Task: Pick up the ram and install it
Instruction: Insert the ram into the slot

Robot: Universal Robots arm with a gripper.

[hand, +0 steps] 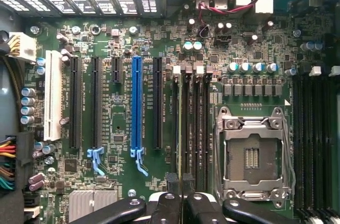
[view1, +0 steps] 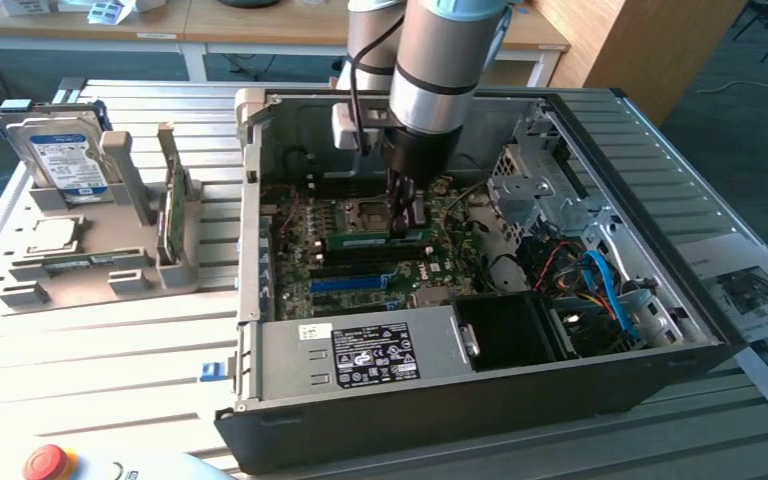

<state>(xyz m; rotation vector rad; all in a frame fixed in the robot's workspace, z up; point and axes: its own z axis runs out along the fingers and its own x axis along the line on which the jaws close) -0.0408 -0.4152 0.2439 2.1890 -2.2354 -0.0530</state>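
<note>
End effector (hand: pixel 179 184) clamps ram (view1: pixel 364 239) (green, exterior view).

A workshop or lab: an open computer case (view1: pixel 491 415) on a slatted metal bench (view1: pixel 91 350), red stop button (view1: pixel 47 462) lower left.

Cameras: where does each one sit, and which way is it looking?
Exterior view: off the arm, raised, looking down into the open case; shows the arm and its gripper shut on the ram.
Wrist view: on the wrist, looking straight down at the motherboard; shows the gripper.
Shared: motherboard, socket, blue slot, gripper.
</note>
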